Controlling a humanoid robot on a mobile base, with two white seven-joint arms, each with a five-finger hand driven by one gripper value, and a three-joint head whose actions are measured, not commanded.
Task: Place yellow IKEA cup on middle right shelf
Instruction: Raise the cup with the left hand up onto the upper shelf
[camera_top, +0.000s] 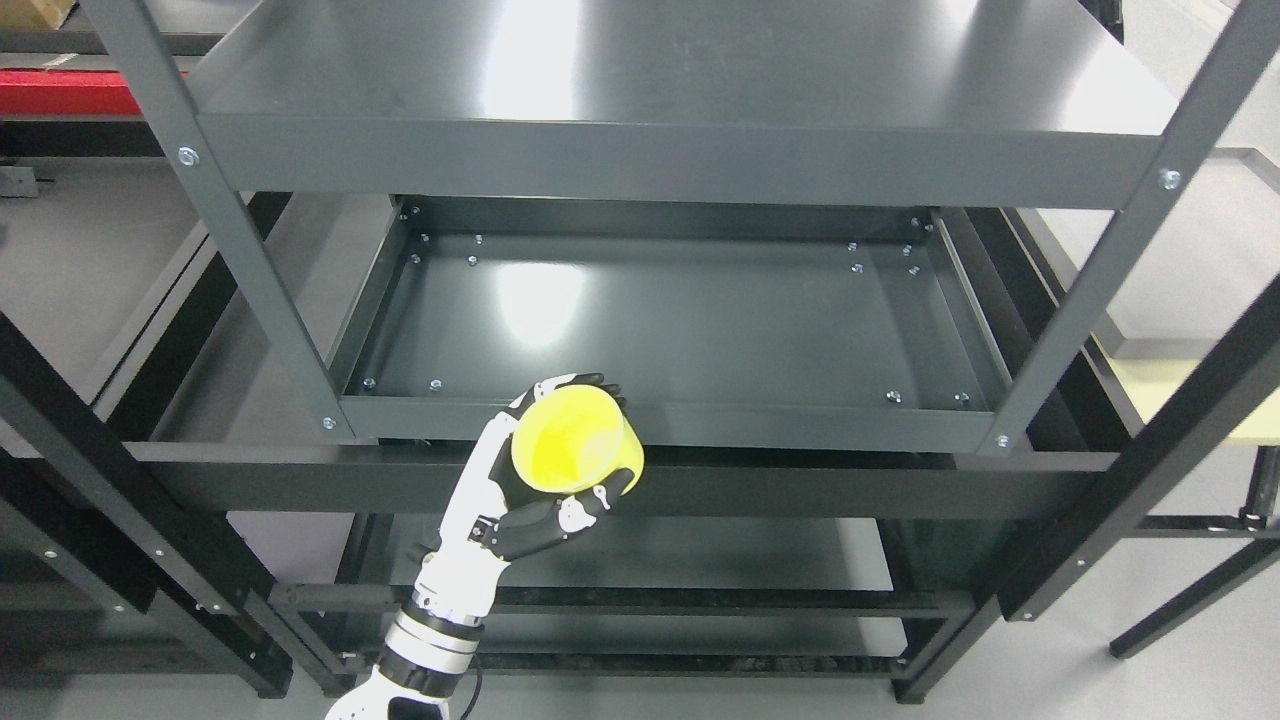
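Grey metal shelf (680, 330) — bare, glossy.

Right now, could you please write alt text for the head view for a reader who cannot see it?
The robot's left hand grips a yellow cup, tipped on its side, just in front of the middle shelf of a dark metal rack. That shelf holds nothing; the top shelf spans above.

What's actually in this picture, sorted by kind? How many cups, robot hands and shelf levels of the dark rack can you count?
Yellow cups: 1, the yellow cup, held in front of the middle shelf's front rim
Robot hands: 1, the left hand, closed around the cup
Rack shelf levels visible: 3, counting the top shelf and the bottom shelf
Total: 5
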